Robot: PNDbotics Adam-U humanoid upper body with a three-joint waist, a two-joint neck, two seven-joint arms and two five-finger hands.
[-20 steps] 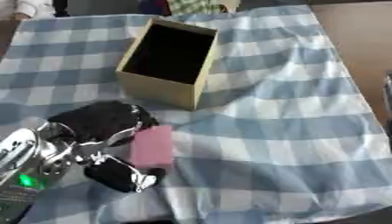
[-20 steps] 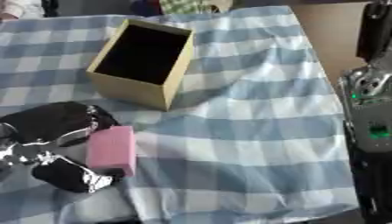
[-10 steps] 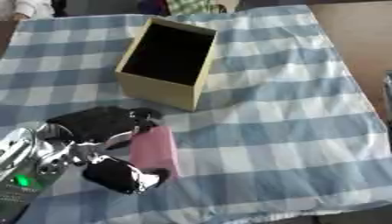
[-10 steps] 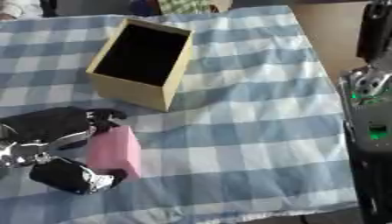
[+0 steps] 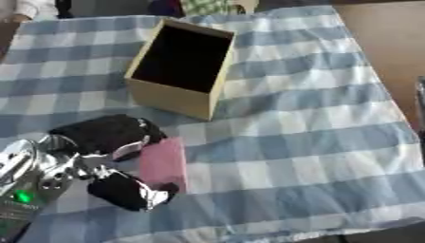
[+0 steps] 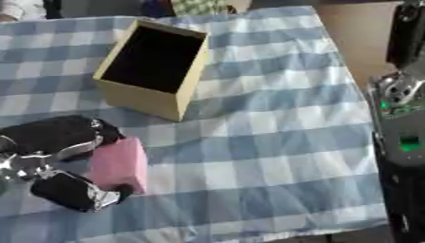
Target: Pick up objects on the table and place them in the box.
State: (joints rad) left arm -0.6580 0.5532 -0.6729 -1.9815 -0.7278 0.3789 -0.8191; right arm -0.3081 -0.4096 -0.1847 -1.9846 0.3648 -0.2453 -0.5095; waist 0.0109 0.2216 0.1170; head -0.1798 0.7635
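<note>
Since a second ago the pink block [image 6: 119, 164] has hardly moved between the left hand's fingers and thumb, while the box has not shifted on the cloth. Black fingers [image 5: 104, 133] curl over the block's far side and the thumb [image 5: 126, 191] closes on its near side, so the left hand is clamped on the pink block just above the blue-and-white checked tablecloth [image 5: 307, 137]. Beyond the fingers and a little to their right stands the open tan cardboard box [image 5: 179, 68], its dark inside facing up, near the hand but apart from it. Of the right arm, the hand with green lights [image 6: 402, 142] shows at the right edge of the right eye view.
</note>
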